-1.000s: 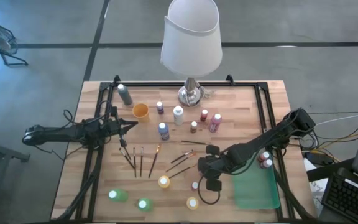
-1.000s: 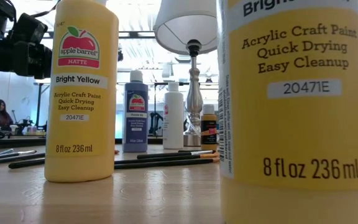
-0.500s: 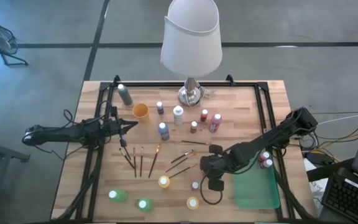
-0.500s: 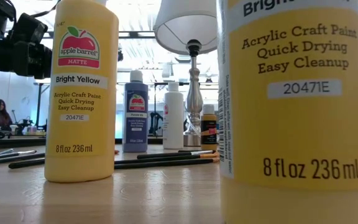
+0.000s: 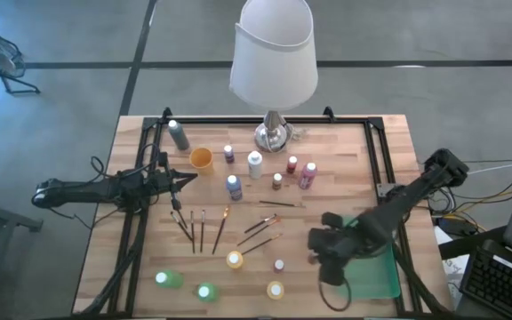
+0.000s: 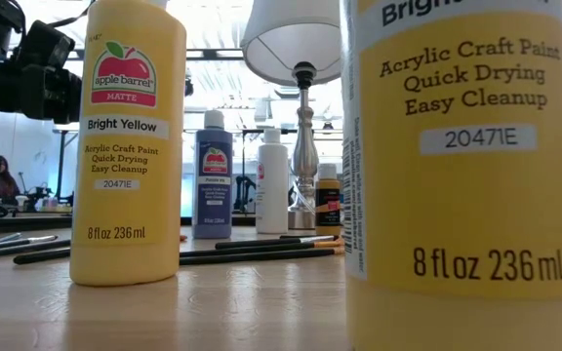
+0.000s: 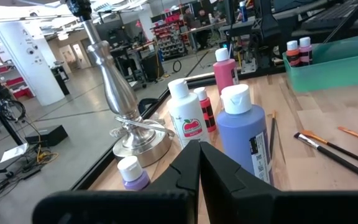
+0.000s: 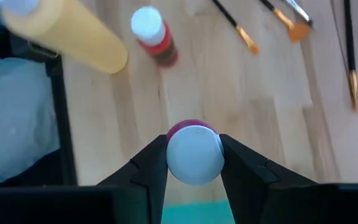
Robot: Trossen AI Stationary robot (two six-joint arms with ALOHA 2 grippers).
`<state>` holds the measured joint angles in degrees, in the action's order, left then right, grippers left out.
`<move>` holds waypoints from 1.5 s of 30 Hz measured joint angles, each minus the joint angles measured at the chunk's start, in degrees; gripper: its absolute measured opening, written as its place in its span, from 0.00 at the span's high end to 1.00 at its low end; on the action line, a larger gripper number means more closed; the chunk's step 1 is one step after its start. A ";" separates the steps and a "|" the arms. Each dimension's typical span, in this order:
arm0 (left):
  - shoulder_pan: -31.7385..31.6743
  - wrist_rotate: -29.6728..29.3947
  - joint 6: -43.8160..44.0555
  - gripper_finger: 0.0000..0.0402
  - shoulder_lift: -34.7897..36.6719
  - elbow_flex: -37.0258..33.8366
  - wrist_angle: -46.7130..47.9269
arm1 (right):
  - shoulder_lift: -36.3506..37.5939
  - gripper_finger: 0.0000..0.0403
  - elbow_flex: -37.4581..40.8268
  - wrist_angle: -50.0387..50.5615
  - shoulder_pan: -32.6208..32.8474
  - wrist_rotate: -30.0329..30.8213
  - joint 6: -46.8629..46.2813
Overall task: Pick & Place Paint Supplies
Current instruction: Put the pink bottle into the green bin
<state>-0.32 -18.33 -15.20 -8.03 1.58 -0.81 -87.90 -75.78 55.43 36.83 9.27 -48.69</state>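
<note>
A small white-capped paint bottle (image 8: 194,152) sits pinched between the fingers of my right gripper (image 5: 329,253), carried just beside the green tray's (image 5: 376,280) near-left edge. Two red bottles (image 7: 298,51) already stand in the tray's far corner, while brushes (image 5: 204,228) lie well left of it. My left gripper (image 7: 199,163), fingers pressed together and empty, waits far left of the tray.

free: bare desk (image 5: 363,169) right of the bottles and along the left edge | blocked: lamp (image 5: 273,62) at back centre, bottle cluster (image 5: 254,165) before it, brushes (image 5: 204,228) mid-desk, bottles (image 5: 204,291) along the front | green tray (image 5: 376,276): right end effector (image 5: 329,260) at its left edge, gripping a bottle (image 8: 194,152)
</note>
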 joint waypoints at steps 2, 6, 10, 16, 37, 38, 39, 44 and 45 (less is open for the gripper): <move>0.00 0.01 0.01 0.97 0.00 -0.01 0.00 | 1.23 0.70 -0.20 3.93 2.45 1.14 -4.73; -0.02 0.02 0.00 0.97 0.00 -0.02 0.01 | 3.46 0.72 0.01 11.31 8.12 4.23 -16.52; -0.02 0.01 0.01 0.97 0.00 -0.02 0.01 | 5.26 0.71 0.51 16.58 14.62 6.13 -29.51; -0.05 0.01 0.00 0.97 0.00 -0.01 0.00 | 5.77 0.70 0.60 23.60 23.69 7.28 -45.49; -0.04 0.01 0.01 0.97 0.00 -0.02 0.00 | 5.91 0.72 9.62 29.86 35.70 6.54 -75.37; -0.04 0.02 0.00 0.97 0.00 0.00 0.00 | 6.07 0.71 10.23 29.72 35.70 6.05 -76.52; -0.04 0.00 0.01 0.97 0.00 -0.01 0.01 | 6.20 0.70 10.87 29.72 35.70 5.27 -78.05; -0.04 0.02 0.00 0.97 0.00 -0.02 -0.01 | 6.93 0.69 14.28 27.80 35.70 0.35 -81.43; -0.04 0.00 0.02 0.97 0.00 -0.02 -0.01 | 7.17 0.70 14.82 26.84 35.70 0.40 -81.44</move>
<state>-0.36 -18.33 -15.18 -8.03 1.56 -0.82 -80.73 -60.96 82.27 72.53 9.67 -130.14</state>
